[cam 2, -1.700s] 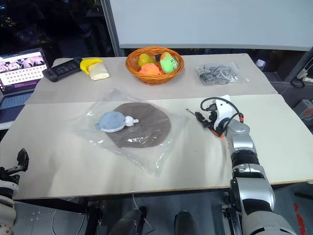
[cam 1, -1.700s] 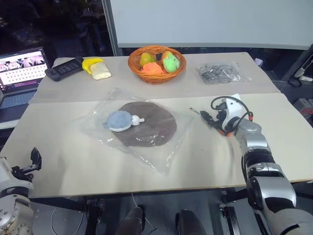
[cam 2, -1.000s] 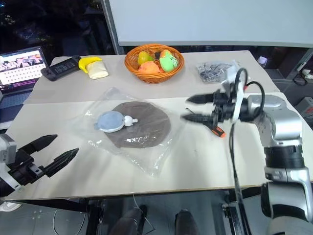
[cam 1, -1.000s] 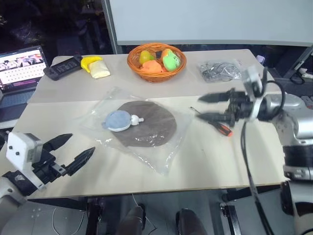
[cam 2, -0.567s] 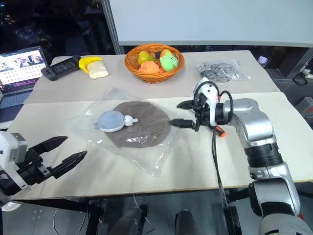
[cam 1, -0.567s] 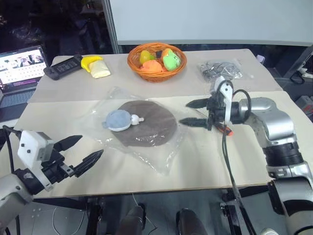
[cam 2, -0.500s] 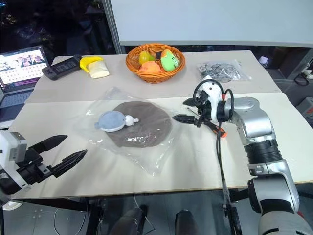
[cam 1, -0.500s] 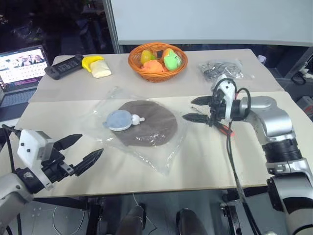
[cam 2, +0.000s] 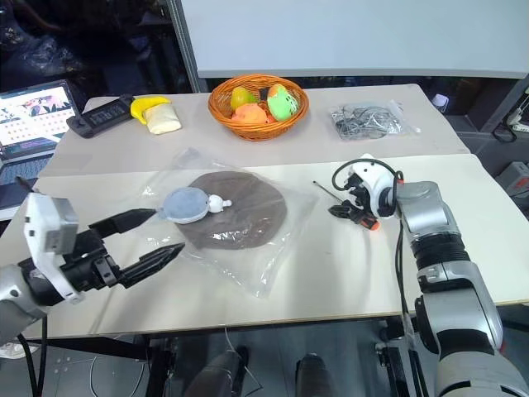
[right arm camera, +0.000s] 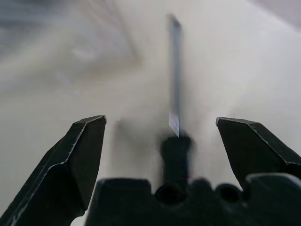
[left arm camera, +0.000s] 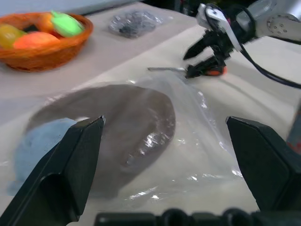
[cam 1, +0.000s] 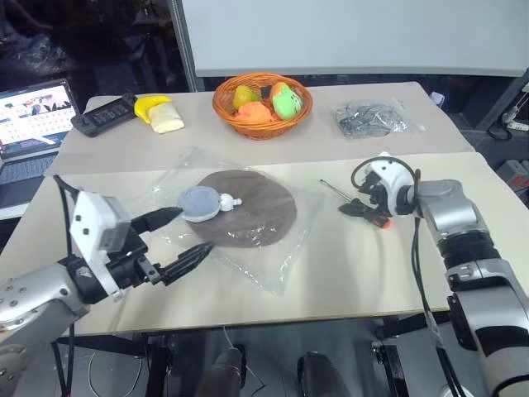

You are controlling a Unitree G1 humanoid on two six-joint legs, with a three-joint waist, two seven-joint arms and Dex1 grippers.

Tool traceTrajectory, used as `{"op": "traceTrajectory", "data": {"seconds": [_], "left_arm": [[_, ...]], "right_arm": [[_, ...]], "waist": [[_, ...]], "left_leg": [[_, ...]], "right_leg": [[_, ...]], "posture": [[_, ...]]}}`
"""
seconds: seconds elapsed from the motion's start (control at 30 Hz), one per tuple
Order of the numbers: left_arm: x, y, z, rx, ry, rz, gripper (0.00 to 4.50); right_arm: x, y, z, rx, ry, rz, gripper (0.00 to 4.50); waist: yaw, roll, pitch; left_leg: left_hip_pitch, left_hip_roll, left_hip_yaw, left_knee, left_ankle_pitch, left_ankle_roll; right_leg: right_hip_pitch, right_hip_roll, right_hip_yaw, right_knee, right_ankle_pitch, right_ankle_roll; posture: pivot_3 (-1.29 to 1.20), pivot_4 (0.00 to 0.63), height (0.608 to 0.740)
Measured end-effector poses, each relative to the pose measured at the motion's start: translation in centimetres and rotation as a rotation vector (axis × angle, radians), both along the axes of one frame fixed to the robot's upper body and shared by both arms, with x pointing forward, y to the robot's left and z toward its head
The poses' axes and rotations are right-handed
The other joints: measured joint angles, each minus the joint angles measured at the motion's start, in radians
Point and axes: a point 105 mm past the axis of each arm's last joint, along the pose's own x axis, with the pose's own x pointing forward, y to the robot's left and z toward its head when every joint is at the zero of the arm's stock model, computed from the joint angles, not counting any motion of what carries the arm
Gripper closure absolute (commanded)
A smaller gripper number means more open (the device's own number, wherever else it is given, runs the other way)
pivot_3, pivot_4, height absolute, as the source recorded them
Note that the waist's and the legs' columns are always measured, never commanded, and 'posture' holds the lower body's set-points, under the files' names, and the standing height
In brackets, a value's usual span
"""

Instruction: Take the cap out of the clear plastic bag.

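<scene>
The cap (cam 1: 248, 208) sits flat inside the clear plastic bag (cam 1: 285, 252), mid-table, nearer the left side. A small fuzzy blue-grey lump (cam 1: 201, 202) with a white nub lies on the cap's left part, also under the plastic. The bag is flat on the table (cam 1: 347, 273), not lifted.

Left gripper (cam 1: 183, 236): jaws wide apart, holding nothing. It hovers at the bag's left edge, fingers pointing across toward the cap. One fingertip is over the plastic near the blue-grey lump, the other over the bag's near-left edge. Neither touches the plastic. In the left wrist view, the cap and bag lie between its two fingers (left arm camera: 66, 169).

Right gripper (cam 2: 343, 201): jaws also spread, nothing held. It's low over the table right of the bag, clear of the plastic, tipped down. A screwdriver (cam 1: 364, 212) with a black and orange handle lies right under it. In the right wrist view the shaft (right arm camera: 175, 70) runs straight out between the two fingers (right arm camera: 80, 160), handle closest to the wrist. No contact visible.

Back table: an orange basket (cam 1: 262, 114) of fruit, a smaller bag of dark metal parts (cam 1: 369, 120) to its right, a banana (cam 1: 154, 106) and a black remote (cam 1: 103, 117) to its left. A laptop (cam 1: 31, 124) sits at far left.
</scene>
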Motion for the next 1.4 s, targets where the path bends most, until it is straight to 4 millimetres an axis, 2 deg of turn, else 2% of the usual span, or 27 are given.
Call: {"op": "traceTrajectory", "data": {"seconds": [0.07, 0.2, 0.33, 0.57, 0.6, 0.63, 0.7, 0.87, 0.9, 0.93, 1.17, 1.3, 1.4], "left_arm": [[0.0, 0.1, -1.5, 0.043, 0.050, -0.013, 0.02], [-0.1, 0.2, -2.7, 0.074, 0.087, -0.031, 0.02], [-0.1, 0.2, -2.8, 0.098, 0.079, -0.039, 0.02], [0.1, -0.1, -2.8, 0.100, 0.061, -0.051, 0.02], [0.2, 0.0, -2.9, 0.110, 0.059, -0.051, 0.00], [0.2, -0.1, -3.1, 0.118, 0.056, -0.055, 0.00], [0.3, 0.0, -3.7, 0.137, 0.061, -0.050, 0.00], [0.6, -0.2, -5.1, 0.117, 0.075, -0.039, 0.00], [0.5, -0.4, -5.4, 0.109, 0.081, -0.040, 0.00], [0.5, -0.5, -5.4, 0.106, 0.081, -0.038, 0.00], [0.7, -0.5, -5.8, 0.108, 0.079, -0.021, 0.00], [0.8, -0.5, -5.8, 0.110, 0.075, -0.013, 0.00], [0.8, -0.6, -5.9, 0.103, 0.074, -0.011, 0.00]], "right_arm": [[0.0, -0.8, 0.0, -0.014, -0.001, -0.025, 0.00], [-0.2, -1.4, 0.1, -0.019, 0.002, -0.039, 0.00], [-0.7, -1.9, -1.1, -0.025, 0.054, -0.054, 0.00], [-0.8, -2.3, -1.3, -0.043, 0.065, -0.071, 0.00], [-0.8, -2.3, -1.3, -0.043, 0.066, -0.073, 0.52], [-0.8, -2.2, -1.4, -0.041, 0.068, -0.072, 0.64], [-0.8, -2.0, -1.5, -0.035, 0.074, -0.065, 1.20], [-0.9, -2.1, -1.9, -0.026, 0.088, -0.071, 2.89], [-0.9, -2.2, -1.8, -0.024, 0.085, -0.077, 3.37], [-0.9, -2.2, -1.8, -0.024, 0.085, -0.077, 3.49], [-0.9, -2.4, -2.1, -0.017, 0.087, -0.078, 3.49], [-0.3, -1.7, -1.8, 0.024, 0.064, -0.084, 3.49], [0.7, -0.8, -0.2, 0.096, 0.008, -0.102, 3.49]], "waist": [[-0.009, 0.000, 0.000], [-0.014, 0.000, 0.000], [-0.014, 0.000, 0.000], [-0.011, -0.001, -0.001], [-0.011, -0.001, -0.001], [-0.010, -0.001, -0.001], [-0.010, -0.002, -0.001], [-0.004, -0.003, -0.002], [-0.001, -0.003, -0.002], [-0.001, -0.004, -0.002], [0.006, -0.006, -0.004], [0.000, -0.006, -0.004], [-0.012, -0.003, -0.002]], "left_leg": [[0.000, 0.001, 0.001, 0.000, 0.000, 0.000], [0.000, 0.001, 0.002, 0.000, 0.000, 0.000], [0.001, 0.001, 0.002, 0.000, 0.000, 0.000], [0.005, 0.001, 0.002, 0.000, 0.000, 0.000], [0.005, 0.001, 0.002, 0.000, 0.000, 0.000], [0.005, 0.001, 0.002, 0.000, 0.000, 0.000], [0.006, 0.001, 0.002, 0.000, 0.000, 0.000], [0.008, 0.002, 0.002, 0.001, 0.000, 0.000], [0.008, 0.002, 0.002, 0.001, 0.000, 0.000], [0.008, 0.002, 0.002, 0.001, 0.000, 0.000], [0.010, 0.005, 0.002, 0.001, 0.000, 0.000], [0.011, 0.007, 0.004, 0.001, 0.000, 0.000], [0.008, 0.007, 0.004, 0.000, 0.000, 0.000]], "right_leg": [[0.000, 0.000, 0.002, 0.000, 0.000, 0.000], [0.000, 0.001, 0.002, 0.000, 0.000, 0.000], [0.000, 0.001, 0.002, 0.000, 0.000, 0.000], [0.004, 0.001, 0.003, 0.000, 0.000, 0.000], [0.004, 0.001, 0.003, 0.000, 0.000, 0.000], [0.004, 0.001, 0.003, 0.000, 0.000, 0.000], [0.005, 0.001, 0.003, 0.000, 0.000, 0.000], [0.008, 0.001, 0.002, -0.001, 0.001, 0.001], [0.009, 0.001, 0.002, -0.001, 0.001, 0.001], [0.009, 0.001, 0.002, -0.001, 0.001, 0.001], [0.012, 0.001, 0.002, -0.002, 0.001, 0.001], [0.012, 0.002, 0.003, -0.003, 0.002, 0.000], [0.007, 0.002, 0.003, -0.002, 0.002, -0.001]], "posture": [[0.00, 0.150, 0.740], [0.00, 0.150, 0.740], [0.00, 0.150, 0.740], [0.00, 0.150, 0.740], [0.00, 0.150, 0.740], [0.00, 0.150, 0.740], [0.00, 0.150, 0.740], [0.00, 0.150, 0.740], [0.00, 0.150, 0.740], [0.00, 0.150, 0.740], [0.00, 0.150, 0.740], [0.00, 0.150, 0.740], [0.00, 0.150, 0.740]]}}
